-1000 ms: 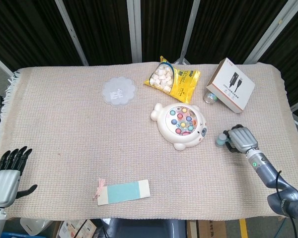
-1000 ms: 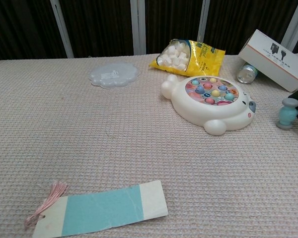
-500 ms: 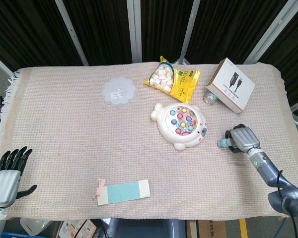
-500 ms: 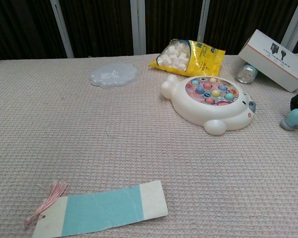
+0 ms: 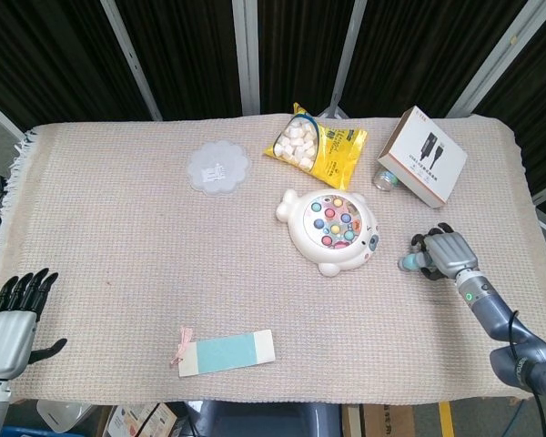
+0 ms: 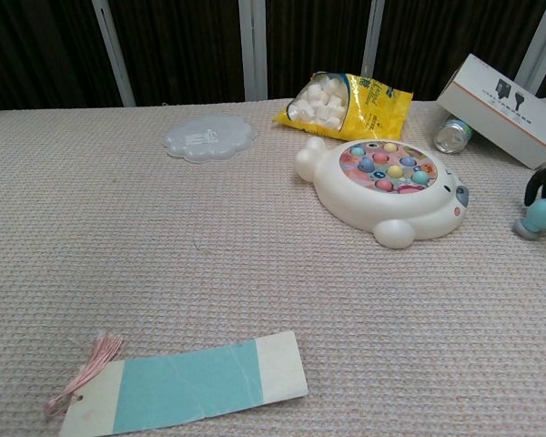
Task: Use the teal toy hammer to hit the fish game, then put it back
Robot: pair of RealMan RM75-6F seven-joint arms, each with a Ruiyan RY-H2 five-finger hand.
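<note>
Since a second ago the right hand [image 5: 447,254] has drawn slightly back toward the worktop's right edge, and the teal toy hammer [image 5: 408,263] has tipped from standing on its head to leaning low, its head touching the cloth; everything else lies as it did. Nearest the robot, the left hand [image 5: 11,320] hangs off the near left corner, fingers spread, holding nothing and taking no part. A teal bookmark with a pink tassel [image 6: 181,383] lies flat close to the near edge. Further in, at the right, the right hand is curled over the hammer's handle, and it looks to be grasping it, though in the chest view [image 6: 545,187] only the fingertips and the hammer's head [image 6: 538,218] show at the frame's edge, so the grip itself is hard to confirm. The fish game [image 5: 331,229] sits mid-worktop, well apart from the hammer, its coloured fish facing up. Beyond it lie the yellow snack bag [image 5: 315,146], the translucent lid [image 5: 217,167], the white box [image 5: 423,156] and a small can [image 5: 385,178] tucked under the box. Whether the strike is done cannot be read from the game; judging by the hammer low on the cloth at the side, the task is either at the pick-up or at the setting-down.
</note>
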